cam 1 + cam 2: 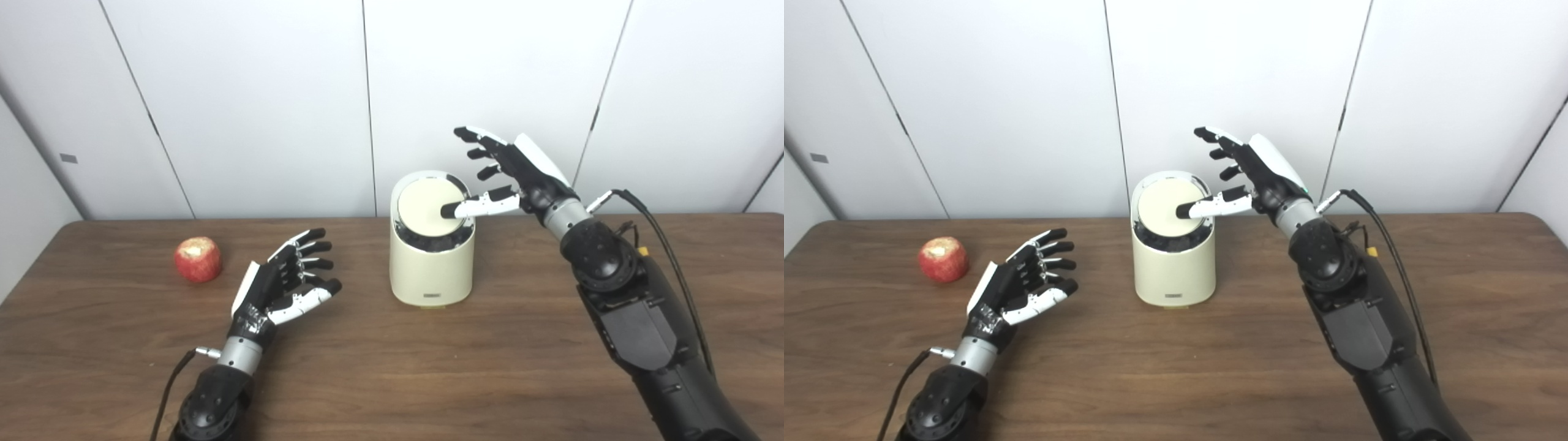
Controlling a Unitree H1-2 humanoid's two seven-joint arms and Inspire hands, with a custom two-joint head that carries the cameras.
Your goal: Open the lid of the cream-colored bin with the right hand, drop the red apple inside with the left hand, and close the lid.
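The cream-colored bin (pixel 432 269) stands upright at the table's middle back. Its round lid (pixel 425 208) is closed, with a shiny dark rim around its front. My right hand (pixel 508 168) hovers at the bin's upper right, fingers spread, thumb tip above the lid's right part. It holds nothing. The red apple (pixel 198 259), with a pale bitten patch on top, lies on the table at the left. My left hand (pixel 288 278) sits open, palm facing sideways, between apple and bin, touching neither.
The brown wooden table (pixel 392 367) runs across the whole view, with white wall panels (pixel 257 104) right behind it. A black cable (pixel 658 233) loops off my right forearm. Another cable (pixel 174 380) trails from my left wrist.
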